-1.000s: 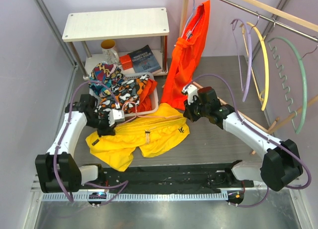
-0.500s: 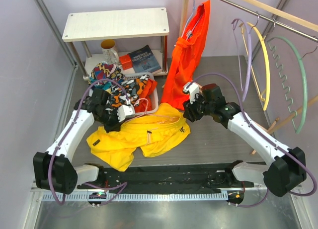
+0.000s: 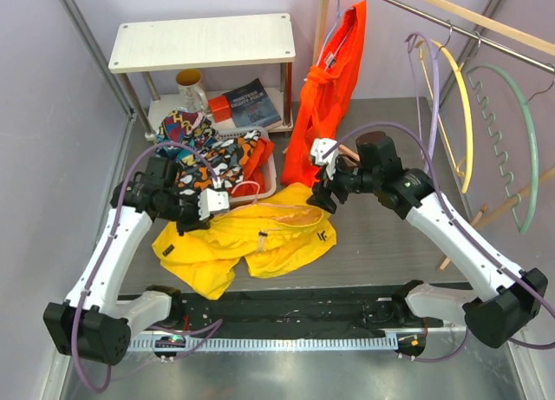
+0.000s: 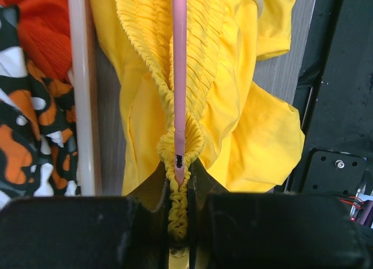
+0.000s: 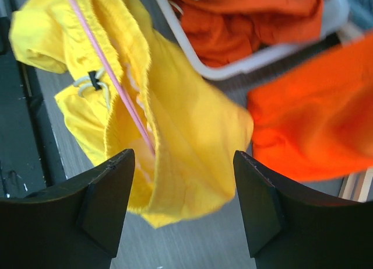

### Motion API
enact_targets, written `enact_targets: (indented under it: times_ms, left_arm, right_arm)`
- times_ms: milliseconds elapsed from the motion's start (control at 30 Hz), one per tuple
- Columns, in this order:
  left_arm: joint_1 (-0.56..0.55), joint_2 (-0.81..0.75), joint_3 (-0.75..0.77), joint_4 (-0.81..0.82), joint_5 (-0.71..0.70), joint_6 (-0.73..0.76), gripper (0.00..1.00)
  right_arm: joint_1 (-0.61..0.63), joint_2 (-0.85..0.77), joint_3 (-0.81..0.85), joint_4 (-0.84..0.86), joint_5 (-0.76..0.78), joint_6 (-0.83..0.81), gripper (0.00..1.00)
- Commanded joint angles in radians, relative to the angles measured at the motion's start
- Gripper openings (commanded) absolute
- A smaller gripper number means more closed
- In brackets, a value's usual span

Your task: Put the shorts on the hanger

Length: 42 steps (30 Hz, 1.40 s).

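shorts (image 3: 260,239) lie crumpled on the table (image 3: 373,254), centre-left, between the near edge and the white basket (image 3: 270,185). 1 leg bunches toward the near-left corner. The end with the dark logo (image 3: 323,237) points right, and the white drawstring (image 5: 78,88) shows on the front.

hanger (image 4: 179,70): the pink bar runs along inside the gathered waistband. The hook curls over the basket's near rim.

left gripper (image 4: 179,190): pinched closed on the waistband elastic at the shorts' left end, just beside the basket's near rim. The tip of the pink bar sits in the same pinch.

right gripper (image 5: 182,205): jaws wide apart, holding nothing. It hangs over the shorts' right end near the table's middle, with the fabric below clear of both fingers.

The basket sits toward the far-left and holds patterned cloth (image 3: 195,148) and orange fabric (image 3: 260,161).

An orange garment (image 3: 329,96) hangs at the far edge, its bottom just beyond the right gripper.

Far-left corner: a white shelf unit (image 3: 204,40) with a mug (image 3: 189,88) and a book (image 3: 253,105) below the top board.

Right side: a rail (image 3: 451,26) carries 3 hangers: lilac hanger (image 3: 436,105), yellow hanger (image 3: 466,114), green hanger (image 3: 532,148).
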Motion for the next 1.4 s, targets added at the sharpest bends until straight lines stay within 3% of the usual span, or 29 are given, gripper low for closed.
enact_targets:
  times_ms: [0,200,433,667,767,800,833,867,900,1100,1300,1367]
  left_arm:
    - [-0.005,-0.045,0.125,-0.082,0.149,0.093,0.0]
    - [-0.042,-0.007,0.238,-0.135,0.177,0.098,0.0]
    - [-0.131,0.025,0.311,-0.086,0.165,-0.037,0.0]
    - [-0.152,0.018,0.299,-0.032,0.16,-0.114,0.0]
    - [-0.151,0.008,0.287,-0.034,0.157,-0.118,0.0]
    - [-0.152,0.004,0.281,-0.032,0.157,-0.127,0.0]
    - [-0.151,0.001,0.276,-0.034,0.153,-0.132,0.03]
    - [-0.151,-0.004,0.269,-0.034,0.151,-0.132,0.13]
    - [-0.151,-0.015,0.25,-0.034,0.149,-0.135,0.15]
    - [-0.137,-0.032,0.203,-0.021,0.113,-0.151,0.19]
    - [-0.062,-0.028,0.204,-0.04,0.165,-0.123,0.24]
    - [-0.047,-0.03,0.215,-0.044,0.175,-0.111,0.33]
  right_arm:
    - [0.068,-0.023,0.12,-0.082,-0.117,-0.158,0.73]
    - [0.204,-0.007,0.256,-0.194,-0.085,-0.163,0.69]
    - [0.256,0.101,0.409,-0.204,-0.08,-0.079,0.65]
    - [0.335,0.177,0.434,-0.191,-0.037,-0.063,0.58]
    - [0.339,0.191,0.425,-0.191,-0.011,-0.06,0.34]
    - [0.339,0.191,0.425,-0.193,-0.006,-0.051,0.1]
    - [0.339,0.188,0.423,-0.19,0.003,-0.043,0.01]
    - [0.339,0.179,0.42,-0.185,0.029,-0.036,0.01]
    - [0.339,0.171,0.416,-0.176,0.04,-0.03,0.01]
    - [0.296,0.084,0.371,-0.162,0.057,-0.045,0.01]
    - [0.29,0.024,0.367,-0.221,0.084,-0.048,0.01]
    - [0.289,-0.002,0.358,-0.227,0.104,-0.03,0.01]
